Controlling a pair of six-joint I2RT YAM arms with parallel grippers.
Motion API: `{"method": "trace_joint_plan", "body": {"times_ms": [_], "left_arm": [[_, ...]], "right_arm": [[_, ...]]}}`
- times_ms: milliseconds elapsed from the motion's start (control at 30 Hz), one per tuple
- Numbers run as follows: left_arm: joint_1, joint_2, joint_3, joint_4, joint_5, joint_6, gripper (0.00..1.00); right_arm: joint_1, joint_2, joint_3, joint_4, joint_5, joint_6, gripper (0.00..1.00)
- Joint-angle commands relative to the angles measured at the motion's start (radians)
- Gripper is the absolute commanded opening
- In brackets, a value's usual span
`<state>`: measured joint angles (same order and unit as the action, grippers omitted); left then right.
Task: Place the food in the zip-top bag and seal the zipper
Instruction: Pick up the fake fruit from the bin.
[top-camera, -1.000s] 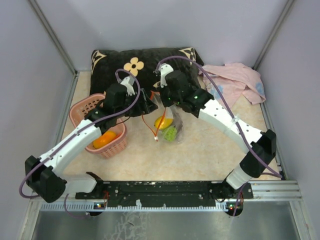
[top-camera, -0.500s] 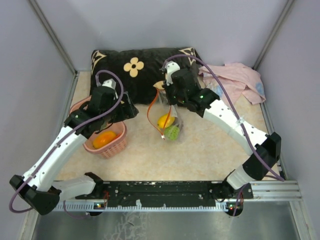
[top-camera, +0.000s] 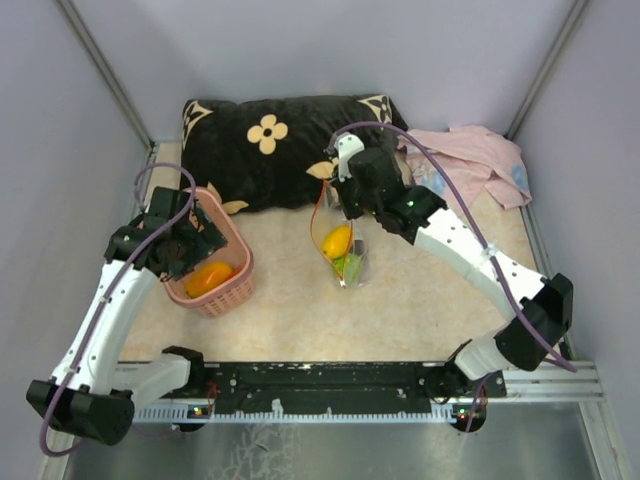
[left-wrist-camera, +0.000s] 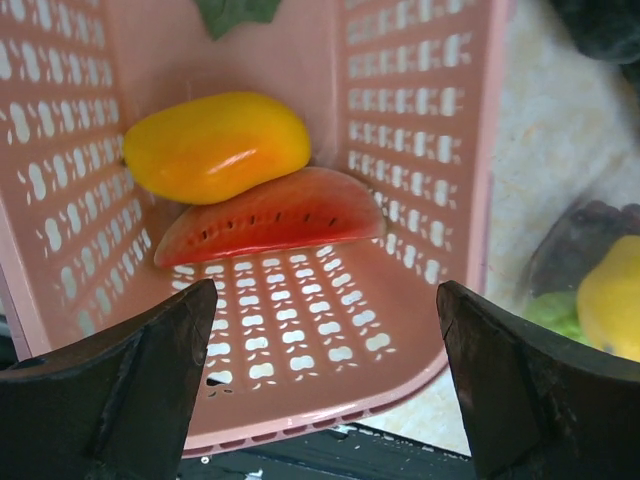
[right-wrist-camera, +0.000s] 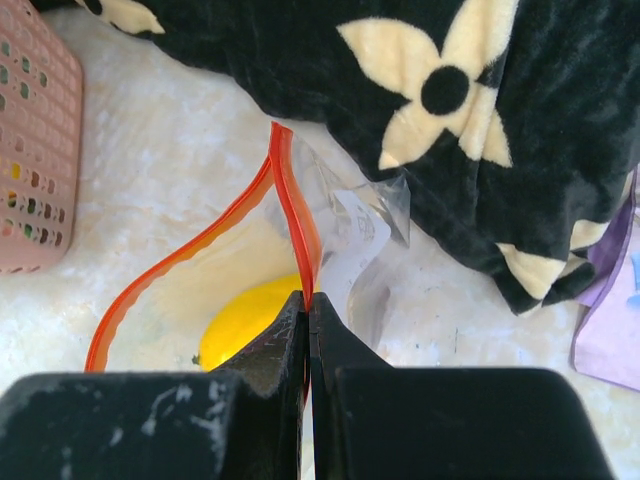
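Observation:
My right gripper (right-wrist-camera: 309, 298) is shut on the red-orange zipper (right-wrist-camera: 290, 205) of the clear zip-top bag (top-camera: 345, 255) and holds its mouth open above the floor. A yellow fruit (right-wrist-camera: 245, 320) and a green piece (top-camera: 347, 266) lie inside the bag. My left gripper (left-wrist-camera: 325, 350) is open and empty over the pink basket (left-wrist-camera: 430, 200). In the basket lie an orange-yellow mango (left-wrist-camera: 215, 147) and a red watermelon slice (left-wrist-camera: 270, 215); a green piece (left-wrist-camera: 235, 12) shows at its far end. The basket (top-camera: 232, 290) sits at the left in the top view, with my left gripper (top-camera: 195, 240) above it.
A black flower-print pillow (top-camera: 270, 140) lies at the back, just behind the bag. A pink cloth (top-camera: 470, 160) lies at the back right. Grey walls close in the left, right and back sides.
My left arm has swung left from the bag's mouth to above the basket. My right gripper has kept hold of the zipper, and the bag has shifted slightly right.

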<state>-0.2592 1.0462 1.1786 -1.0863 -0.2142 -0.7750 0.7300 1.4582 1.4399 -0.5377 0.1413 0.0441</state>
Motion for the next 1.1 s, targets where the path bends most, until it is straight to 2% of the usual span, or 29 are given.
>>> {"method": "trace_joint_plan", "body": {"times_ms": [0,300,567,800,1067], "left_arm": [[0.038,0.027,-0.058,-0.004,-0.014,-0.086,0.97],[0.081,0.194,-0.149,0.123,-0.016,-0.152,0.97],[0.108,0.306,-0.221,0.246,-0.093,-0.245,0.97],[0.128,0.414,-0.236,0.338,-0.077,-0.259,0.99],[0.129,0.497,-0.196,0.377,-0.178,-0.182,0.99]], "right_arm": [[-0.006,-0.065,-0.007,0.054,0.004,-0.033,0.0],[-0.006,-0.092,-0.045,0.082,0.006,-0.06,0.0],[-0.006,-0.099,-0.086,0.108,-0.01,-0.068,0.01],[-0.009,-0.106,-0.099,0.112,-0.012,-0.079,0.01],[-0.015,-0.112,-0.111,0.121,-0.016,-0.082,0.01]]}}
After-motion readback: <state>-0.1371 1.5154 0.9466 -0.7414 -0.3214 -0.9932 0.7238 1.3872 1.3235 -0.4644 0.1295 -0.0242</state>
